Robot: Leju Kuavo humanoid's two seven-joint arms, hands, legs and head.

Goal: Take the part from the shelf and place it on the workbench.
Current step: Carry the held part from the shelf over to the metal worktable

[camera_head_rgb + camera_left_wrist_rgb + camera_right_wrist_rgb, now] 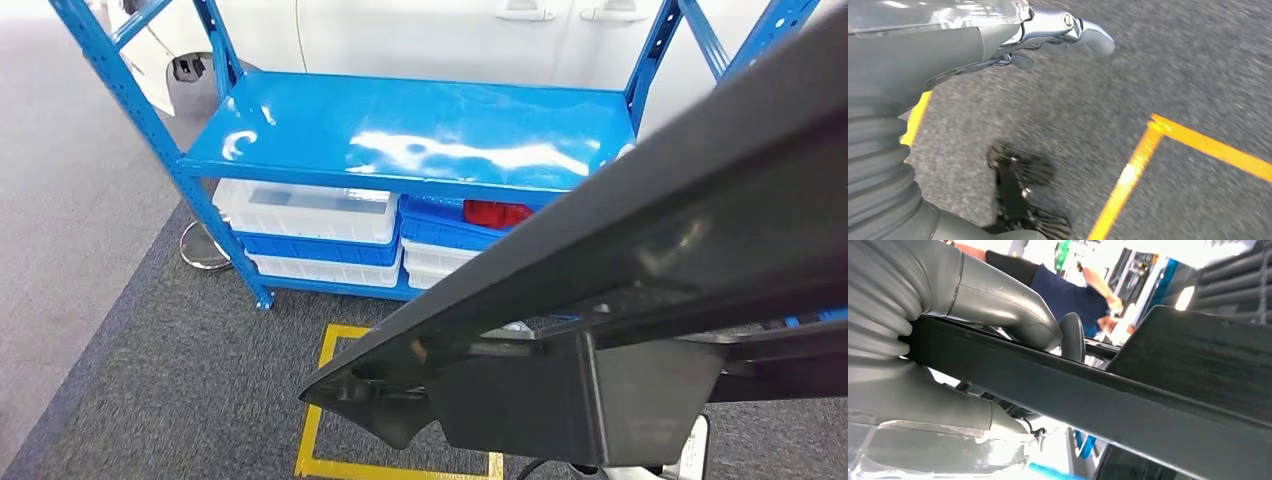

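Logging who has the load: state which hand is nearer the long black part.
Right. The right hand grips the long black part, thumb over its top edge. The left hand hangs above the grey carpet, apart from the part.

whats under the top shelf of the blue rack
White and blue bins sit stacked under the top shelf, one holding something red. The black part covers the rack's right side.

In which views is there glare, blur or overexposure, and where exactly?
Head view: white glare streaks on the blue shelf top, and the black part close to the lens looks soft. Left wrist view: the grey carpet and yellow floor line are motion-blurred. Right wrist view: bright background is blown out behind the right robot hand gripping the part.
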